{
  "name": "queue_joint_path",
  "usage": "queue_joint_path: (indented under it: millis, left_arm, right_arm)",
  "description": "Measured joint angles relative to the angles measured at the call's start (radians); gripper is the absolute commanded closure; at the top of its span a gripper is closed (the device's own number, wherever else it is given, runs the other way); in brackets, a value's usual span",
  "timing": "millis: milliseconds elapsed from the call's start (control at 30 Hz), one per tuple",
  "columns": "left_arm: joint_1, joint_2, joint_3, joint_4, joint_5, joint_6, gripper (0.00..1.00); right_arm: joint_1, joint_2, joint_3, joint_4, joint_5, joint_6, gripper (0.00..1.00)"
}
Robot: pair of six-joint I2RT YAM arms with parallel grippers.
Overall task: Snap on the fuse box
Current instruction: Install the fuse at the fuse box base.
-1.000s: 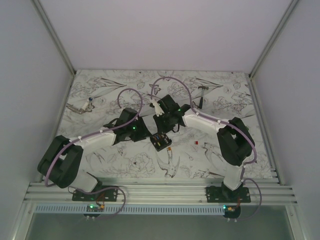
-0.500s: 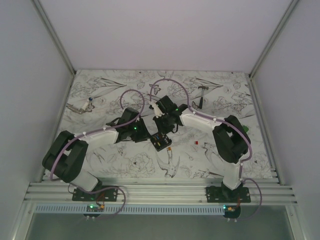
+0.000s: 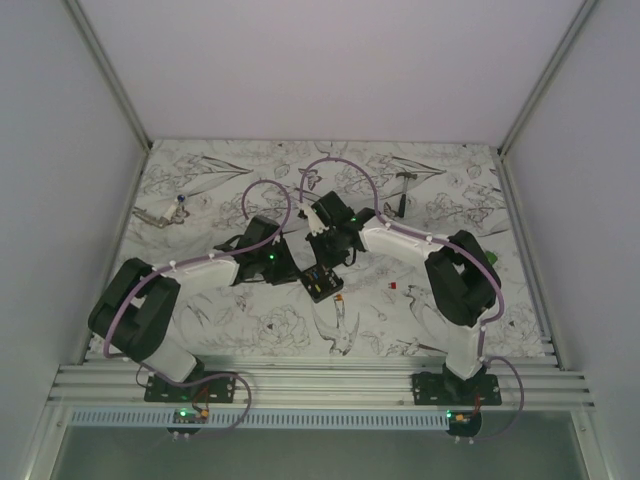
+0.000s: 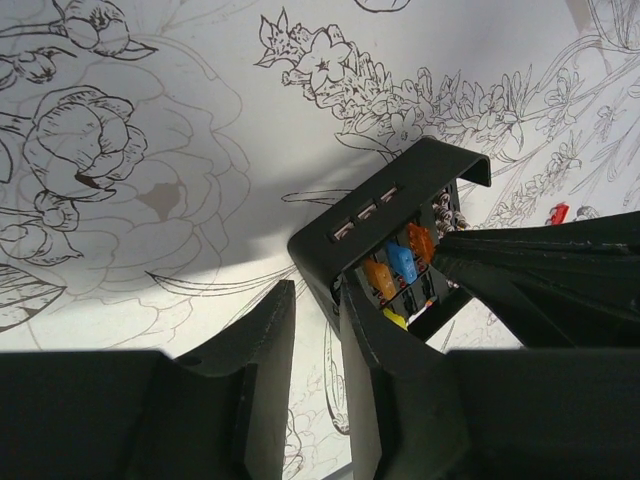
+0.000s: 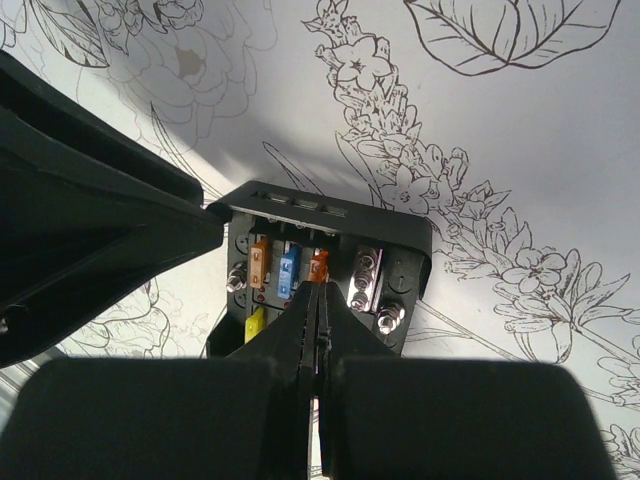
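Observation:
The fuse box (image 3: 320, 284) is a small black box lying open-faced on the flowered cloth between both arms. Orange, blue, yellow and red-orange fuses (image 5: 288, 272) show on its face, beside silver screw posts. My left gripper (image 4: 318, 288) is open by a narrow gap. Its fingers straddle the box's near side wall (image 4: 385, 200), one finger outside and the other over the fuses. From the other side, my right gripper (image 5: 318, 285) is shut, its closed tips resting against the red-orange fuse (image 5: 320, 262). In the top view both grippers (image 3: 298, 274) (image 3: 326, 258) meet over the box.
A small red piece (image 3: 392, 286) and an orange bit (image 3: 340, 297) lie right of the box. A small dark hammer (image 3: 400, 205) sits at the back, a metal and blue item (image 3: 168, 212) at far left. White walls enclose the table.
The right gripper's jaws have closed fully onto the fuse row. The left arm has edged in toward the box and its jaws have narrowed. The box has barely moved.

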Motion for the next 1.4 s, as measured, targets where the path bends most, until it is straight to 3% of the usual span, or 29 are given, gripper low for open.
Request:
queue_joint_path:
  millis: [567,900,1167,1400]
  left_arm:
    - [0.000,0.021,0.000,0.025,0.011,-0.004,0.77]
    - [0.000,0.030,0.001,0.019,0.006,-0.004,0.77]
    - [0.000,0.031,0.001,0.015,-0.010,-0.002,0.76]
    - [0.000,-0.007,0.001,-0.002,-0.020,0.018,0.68]
  right_arm:
    - [0.024,-0.029,-0.075,0.060,0.082,0.024,1.00]
    - [0.052,0.071,0.077,-0.022,0.131,0.019,1.00]
    - [0.062,0.050,0.048,0.011,0.159,0.019,1.00]
    - [0.062,0.015,0.014,0.066,0.145,0.011,0.78]
